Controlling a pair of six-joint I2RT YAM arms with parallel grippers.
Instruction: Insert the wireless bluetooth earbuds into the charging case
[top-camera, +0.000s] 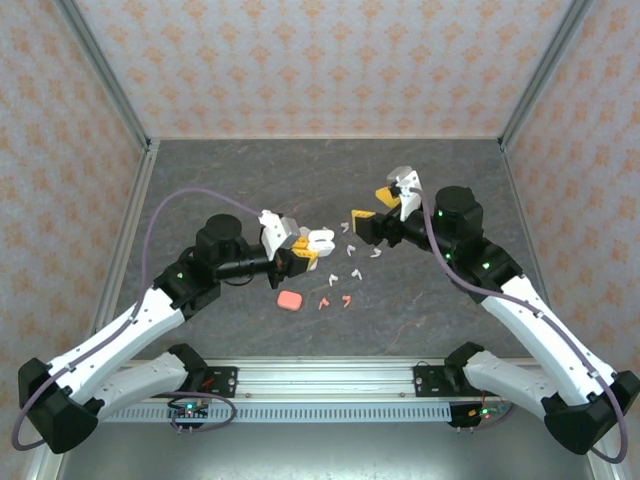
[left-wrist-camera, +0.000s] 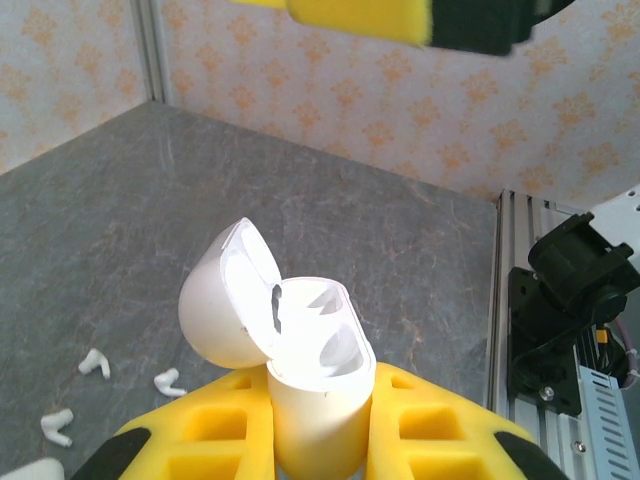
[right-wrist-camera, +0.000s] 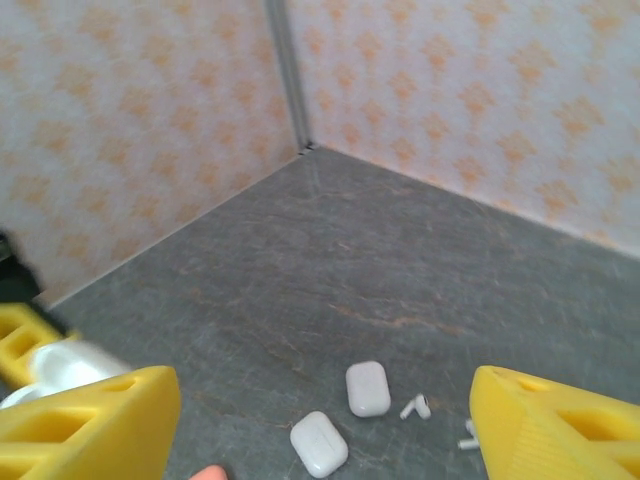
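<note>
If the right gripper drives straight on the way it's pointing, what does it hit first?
Probably the table around the two closed white cases framed by the right gripper's open fingers; depth is unclear. The left gripper's open case sits off to the side.

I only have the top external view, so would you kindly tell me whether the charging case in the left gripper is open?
Observer: Yes, the left wrist view shows the charging case, held by the left gripper, with its lid hinged open.
Operator: Is anything inside it?
Observer: No, both wells look empty.
Operator: And the other arm?
Observer: The right gripper is open and empty.
</note>
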